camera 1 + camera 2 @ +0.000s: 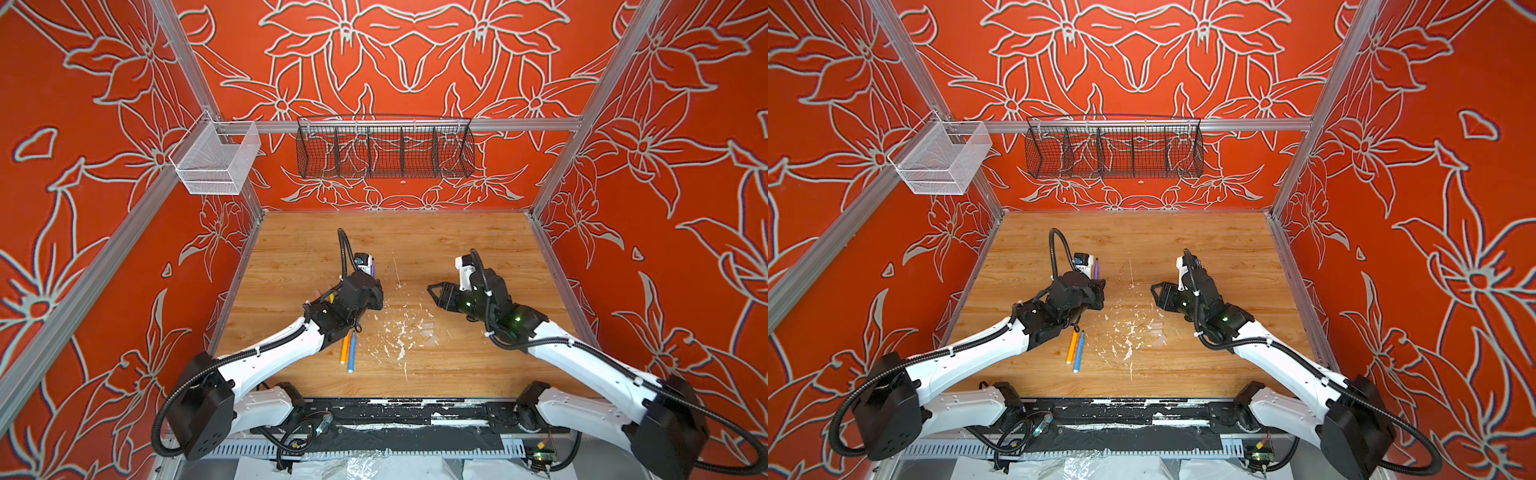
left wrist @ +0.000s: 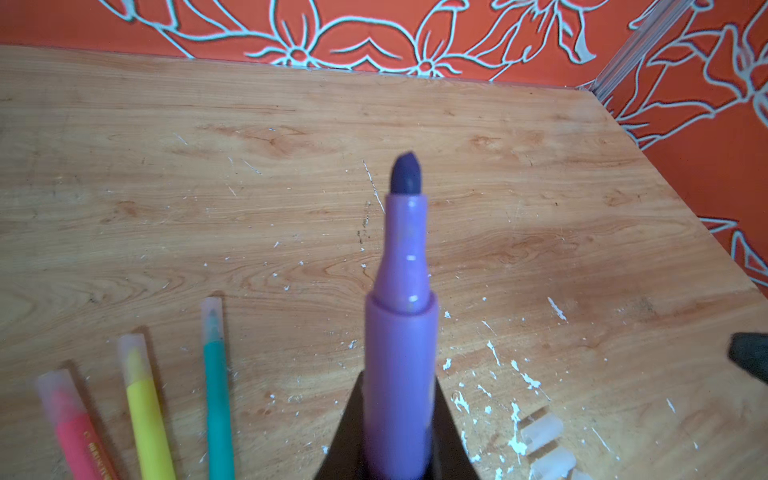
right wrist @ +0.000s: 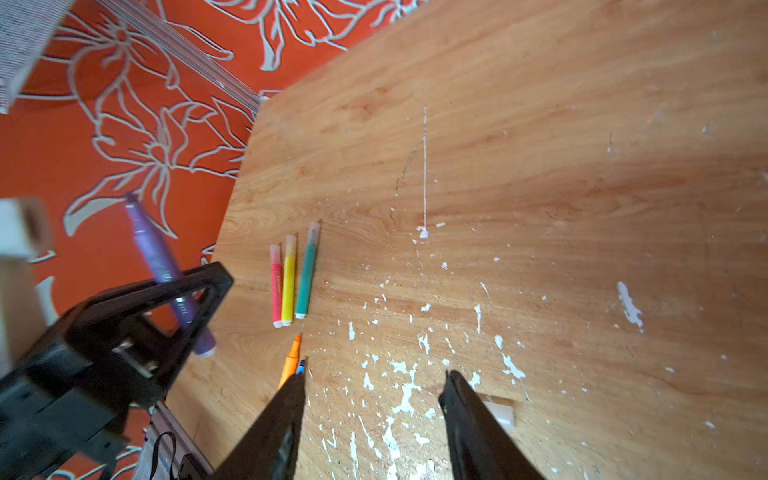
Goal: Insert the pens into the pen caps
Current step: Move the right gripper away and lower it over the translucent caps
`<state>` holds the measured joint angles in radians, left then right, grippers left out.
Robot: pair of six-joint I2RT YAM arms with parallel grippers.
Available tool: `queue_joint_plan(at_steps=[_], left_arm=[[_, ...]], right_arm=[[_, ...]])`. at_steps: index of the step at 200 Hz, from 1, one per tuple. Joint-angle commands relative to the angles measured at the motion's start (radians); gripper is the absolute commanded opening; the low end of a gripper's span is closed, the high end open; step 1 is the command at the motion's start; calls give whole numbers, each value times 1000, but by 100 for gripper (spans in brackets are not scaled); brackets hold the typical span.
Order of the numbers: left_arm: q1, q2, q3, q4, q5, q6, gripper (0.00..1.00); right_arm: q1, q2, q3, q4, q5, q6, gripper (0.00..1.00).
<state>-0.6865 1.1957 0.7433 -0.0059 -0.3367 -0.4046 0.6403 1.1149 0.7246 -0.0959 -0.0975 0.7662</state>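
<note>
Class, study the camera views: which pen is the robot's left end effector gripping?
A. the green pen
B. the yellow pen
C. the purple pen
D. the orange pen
C: the left end effector is shut on the purple pen, whose bare felt tip sticks out past it, while the orange pen, green pen and yellow pen lie on the table.

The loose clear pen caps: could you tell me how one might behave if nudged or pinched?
A pen cap is a round tube lying on its side, so a nudge would probably roll it. Its smooth plastic may slip from a pinch. Small and hollow, it is likely very light.
</note>
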Motion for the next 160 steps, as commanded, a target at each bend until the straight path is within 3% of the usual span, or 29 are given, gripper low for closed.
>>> queue_joint_plan(at_steps=[1, 58, 160], left_arm=[[2, -24, -5, 9, -43, -37, 0], [2, -18, 10, -10, -39, -36, 0], [2, -21, 8, -8, -40, -30, 0]], right_arm=[[2, 89, 49, -116, 15, 1, 53], [2, 240, 72, -160, 35, 64, 52], [9, 375, 56, -144, 5, 170, 52]])
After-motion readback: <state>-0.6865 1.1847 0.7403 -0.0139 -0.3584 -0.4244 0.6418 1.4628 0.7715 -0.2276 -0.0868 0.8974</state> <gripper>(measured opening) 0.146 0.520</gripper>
